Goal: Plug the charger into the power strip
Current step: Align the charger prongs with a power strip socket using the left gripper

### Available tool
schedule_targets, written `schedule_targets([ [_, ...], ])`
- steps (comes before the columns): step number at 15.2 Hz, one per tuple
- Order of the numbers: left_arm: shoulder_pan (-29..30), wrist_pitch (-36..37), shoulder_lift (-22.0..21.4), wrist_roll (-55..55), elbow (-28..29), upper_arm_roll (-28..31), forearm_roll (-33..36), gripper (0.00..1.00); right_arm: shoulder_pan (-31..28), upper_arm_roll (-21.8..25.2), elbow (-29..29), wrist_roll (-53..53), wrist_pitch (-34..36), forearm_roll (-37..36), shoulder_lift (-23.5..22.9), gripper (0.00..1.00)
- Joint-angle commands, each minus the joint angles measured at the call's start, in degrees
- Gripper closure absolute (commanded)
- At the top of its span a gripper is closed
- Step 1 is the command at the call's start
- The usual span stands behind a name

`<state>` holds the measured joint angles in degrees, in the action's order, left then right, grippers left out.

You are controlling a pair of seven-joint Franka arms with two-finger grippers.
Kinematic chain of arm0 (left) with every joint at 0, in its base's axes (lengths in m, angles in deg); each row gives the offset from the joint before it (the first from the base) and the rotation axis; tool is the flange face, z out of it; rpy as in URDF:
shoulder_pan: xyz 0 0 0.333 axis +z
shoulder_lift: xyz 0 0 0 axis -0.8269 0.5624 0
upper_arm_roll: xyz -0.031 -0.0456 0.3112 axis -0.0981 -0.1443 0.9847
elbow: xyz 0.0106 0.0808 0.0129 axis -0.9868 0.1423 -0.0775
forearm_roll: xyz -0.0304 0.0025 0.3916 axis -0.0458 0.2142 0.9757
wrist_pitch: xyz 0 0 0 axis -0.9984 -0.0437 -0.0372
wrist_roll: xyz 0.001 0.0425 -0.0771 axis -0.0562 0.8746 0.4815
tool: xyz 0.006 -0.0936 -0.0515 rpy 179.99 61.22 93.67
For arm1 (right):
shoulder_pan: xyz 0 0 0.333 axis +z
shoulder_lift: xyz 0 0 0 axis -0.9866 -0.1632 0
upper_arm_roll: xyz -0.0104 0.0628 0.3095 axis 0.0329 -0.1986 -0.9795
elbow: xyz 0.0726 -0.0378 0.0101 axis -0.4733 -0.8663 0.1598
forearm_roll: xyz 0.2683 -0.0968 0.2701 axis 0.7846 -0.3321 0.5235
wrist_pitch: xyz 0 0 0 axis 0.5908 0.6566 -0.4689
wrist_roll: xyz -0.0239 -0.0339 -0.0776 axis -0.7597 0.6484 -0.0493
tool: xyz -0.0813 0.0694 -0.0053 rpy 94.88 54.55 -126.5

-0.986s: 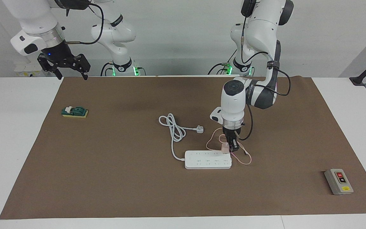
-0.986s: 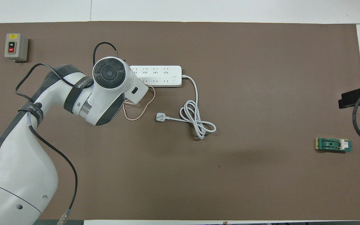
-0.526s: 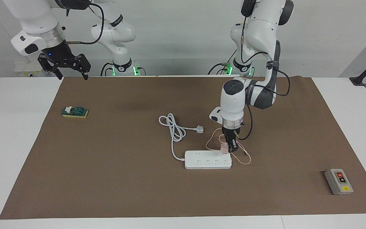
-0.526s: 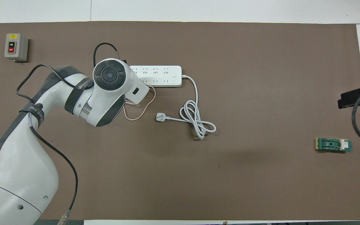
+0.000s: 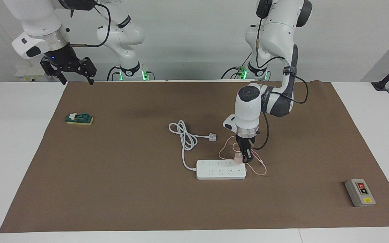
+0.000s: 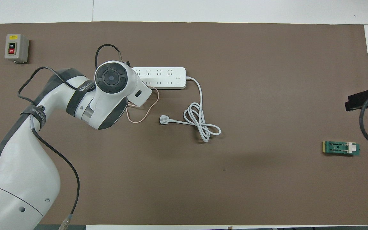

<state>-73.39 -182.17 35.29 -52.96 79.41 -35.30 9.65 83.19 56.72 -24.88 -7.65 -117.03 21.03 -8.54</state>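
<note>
The white power strip [image 5: 221,169] lies flat in the middle of the brown mat and also shows in the overhead view [image 6: 160,77]. My left gripper [image 5: 244,157] points straight down and is shut on the pale-pink charger [image 5: 238,158], holding it on the strip's end toward the left arm's base. The charger's thin pink cable [image 5: 260,166] loops on the mat beside it and shows in the overhead view [image 6: 142,113]. In the overhead view the left wrist hides the charger. My right gripper [image 5: 76,76] is open, raised at the mat's corner, and waits.
The strip's thick white cord [image 5: 186,138] coils nearer the robots and ends in a white three-pin plug [image 5: 212,137]. A grey box with red and black buttons [image 5: 360,192] sits at the left arm's end. A green and yellow block [image 5: 79,118] sits at the right arm's end.
The left gripper with the charger has shifted very slightly over the strip's end. The right arm has not moved.
</note>
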Motion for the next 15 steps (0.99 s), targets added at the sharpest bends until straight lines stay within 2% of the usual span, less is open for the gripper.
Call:
schedule_targets([
  [1, 1.69, 7.65, 4.12, -2.54, -5.96, -1.52, -2.46, 1.00, -0.92, -0.68, 0.07, 0.65, 0.83, 0.76, 0.09, 0.00],
  [6, 2.31, 9.69, 6.31, -3.25, -8.61, -2.32, -9.50, 1.00, -1.09, -0.68, 0.07, 0.65, 0.83, 0.76, 0.00, 0.00],
  [8, 3.28, 11.97, 7.98, -5.00, -11.32, -2.49, -10.56, 1.00, -1.09, -0.68, 0.07, 0.73, 0.92, 0.76, 0.00, 0.00],
  [9, 3.46, 14.24, 9.47, -7.19, -13.86, -2.76, -10.74, 1.00, -1.09, -0.68, 0.07, 0.73, 0.92, 0.76, 0.00, 0.00],
  [11, 3.11, 21.10, 15.00, -10.01, -23.33, -2.76, -11.53, 1.00, -1.09, -0.68, 0.07, 0.65, 0.91, 0.76, 0.00, 0.00],
  [15, 2.32, 20.68, 15.20, -10.20, -22.33, -2.58, -10.48, 1.00, -1.09, -0.68, 0.07, 0.65, 0.83, 0.76, 0.00, 0.00],
])
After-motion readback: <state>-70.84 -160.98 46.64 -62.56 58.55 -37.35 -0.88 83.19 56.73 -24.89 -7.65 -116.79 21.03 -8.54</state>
